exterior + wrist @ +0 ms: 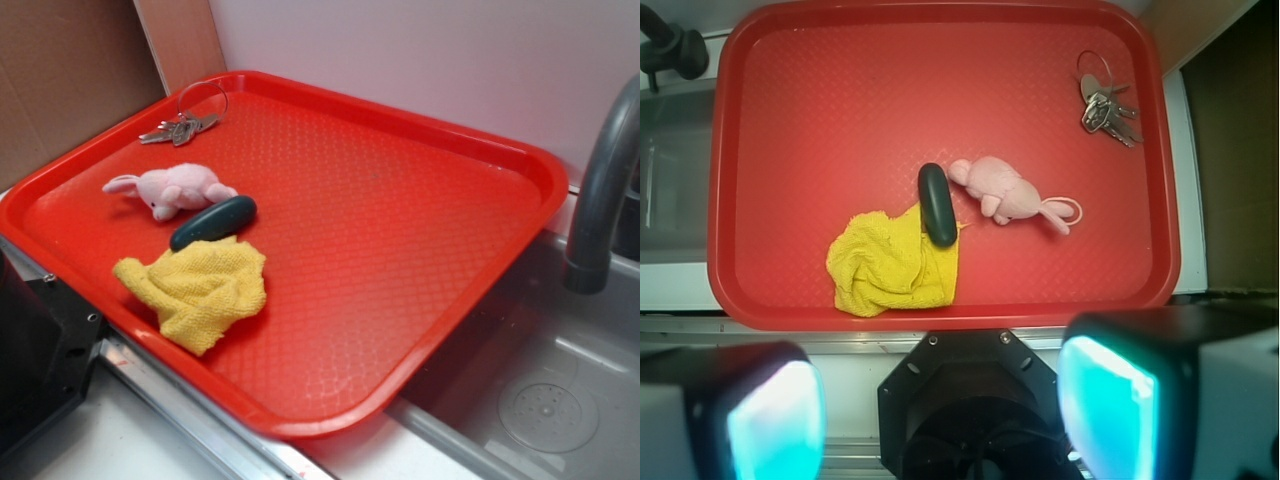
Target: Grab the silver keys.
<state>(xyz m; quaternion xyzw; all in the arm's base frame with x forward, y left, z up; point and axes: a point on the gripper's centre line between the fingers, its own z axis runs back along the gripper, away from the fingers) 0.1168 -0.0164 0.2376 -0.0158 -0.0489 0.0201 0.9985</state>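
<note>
Your red tray [750,150] sits on the counter [130,440] beside a sink [560,380], with the dark grey faucet [600,190] rising at the sink's edge.

Silver keys [180,127]: a small grey bunch on a thin wire ring, lying flat in the tray's far left corner in the exterior view. In the wrist view the same bunch [1106,105] shows in the upper right corner of the tray, close to the rim. Nothing touches it.

Pink plush toy [1007,192]: lying on its side near the tray's middle, well apart from the keys. Its long ears point toward the right rim in the wrist view.

Dark green oblong object [936,204]: just beside the plush toy's rear end, one end resting on the yellow cloth [890,265]. I cannot tell what it is. The cloth is crumpled near the tray's near edge.

End effector [940,400]: high above the counter, just off the tray's near edge, looking down. You see its two fingers [1120,400] at the bottom of the wrist view, spread wide with nothing between them. It is well apart from the keys.
</note>
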